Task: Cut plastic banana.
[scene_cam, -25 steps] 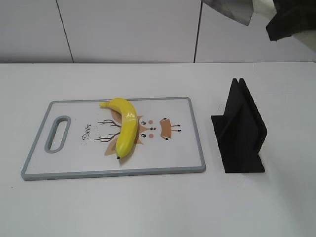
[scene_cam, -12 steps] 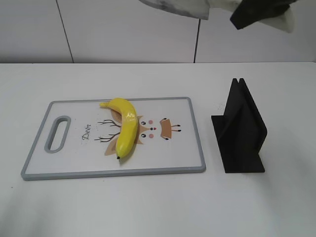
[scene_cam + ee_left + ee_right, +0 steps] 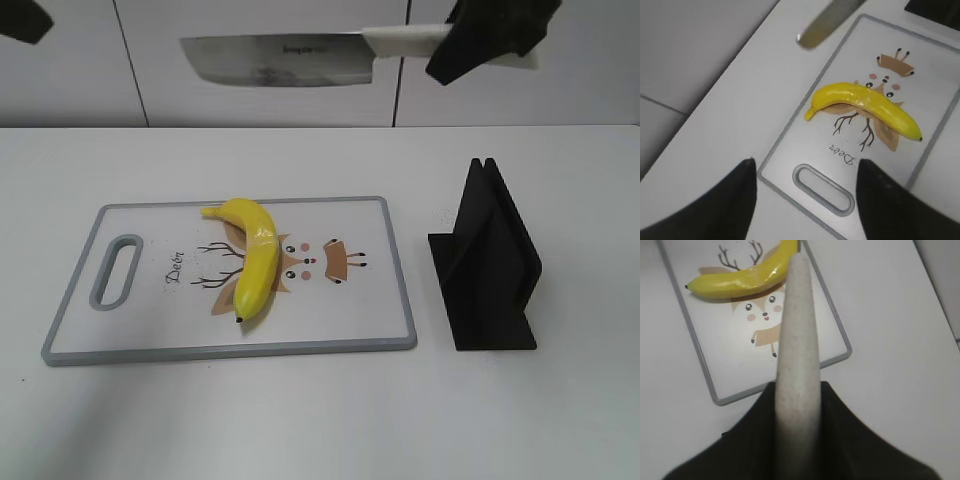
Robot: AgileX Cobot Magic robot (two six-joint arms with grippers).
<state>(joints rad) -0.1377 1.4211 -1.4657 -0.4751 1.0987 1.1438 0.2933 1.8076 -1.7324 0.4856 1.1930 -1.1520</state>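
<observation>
The plastic banana [image 3: 255, 262], glossy yellow with a dark tip, lies on the white cutting board [image 3: 150, 310]. It also shows in the left wrist view [image 3: 865, 104] and the right wrist view [image 3: 745, 280]. My right gripper [image 3: 487, 42] is shut on the pale handle of a knife [image 3: 275, 58]. It holds the broad steel blade level, high above the board's far edge. The handle [image 3: 796, 355] runs up the middle of the right wrist view. My left gripper [image 3: 805, 172] is open and empty, high above the board's handle slot [image 3: 824, 189]; only a dark corner of it [image 3: 22, 18] shows at the exterior view's top left.
A black knife stand [image 3: 487, 268] sits on the white table right of the board. The board has a grey rim and a deer drawing [image 3: 305, 265]. A pale wall runs behind the table.
My right gripper has swung the knife leftward and down, so the blade now hangs level over the board's far side. The left gripper's corner has come into view at top left. The banana has not moved.
</observation>
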